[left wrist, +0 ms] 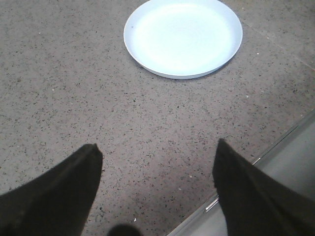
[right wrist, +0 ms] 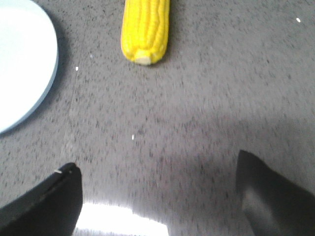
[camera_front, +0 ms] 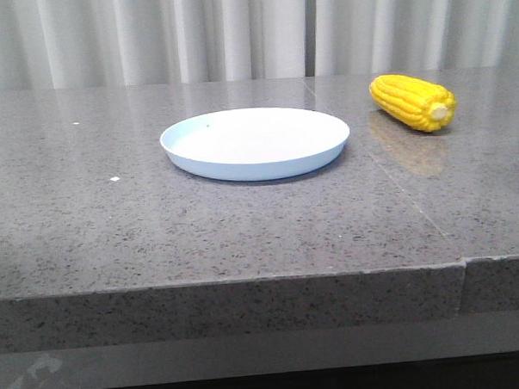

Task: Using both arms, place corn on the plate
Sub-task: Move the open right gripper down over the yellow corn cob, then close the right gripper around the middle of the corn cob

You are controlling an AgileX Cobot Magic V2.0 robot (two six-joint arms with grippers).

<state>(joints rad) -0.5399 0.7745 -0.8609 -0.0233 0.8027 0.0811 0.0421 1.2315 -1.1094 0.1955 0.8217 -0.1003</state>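
Item 1, left gripper [left wrist: 156, 169]: its fingers [left wrist: 59, 189] stand wide apart with nothing between them, hovering over bare tabletop [camera_front: 88, 211] near the front edge. You will not find this arm in the front view.

Item 2, plate [camera_front: 255, 143]: round, shallow, pale blue-white, empty. It sits about midway between the left and right edges of the tabletop, toward the back edge, and lies ahead of the left gripper in that wrist view.

Item 3, corn [camera_front: 412, 102]: bright yellow cob lying on its side near the back right corner of the tabletop, pale stub end turned toward the front edge. It is just to the right of the plate but not touching it.

Item 4, right gripper [right wrist: 158, 184]: fingers [right wrist: 268, 196] spread open and empty, over bare tabletop with the corn's stub end ahead of them and well apart. This view is slightly blurred.

Status: you are at the opening step; nothing is grasped and the corn is untouched. By position, the pick looks like the right arm's job.

Next move calls for: bringing the open right fingers forward and down to straddle the cob across its width, near its middle, closing on it, then carrying it left to the plate.
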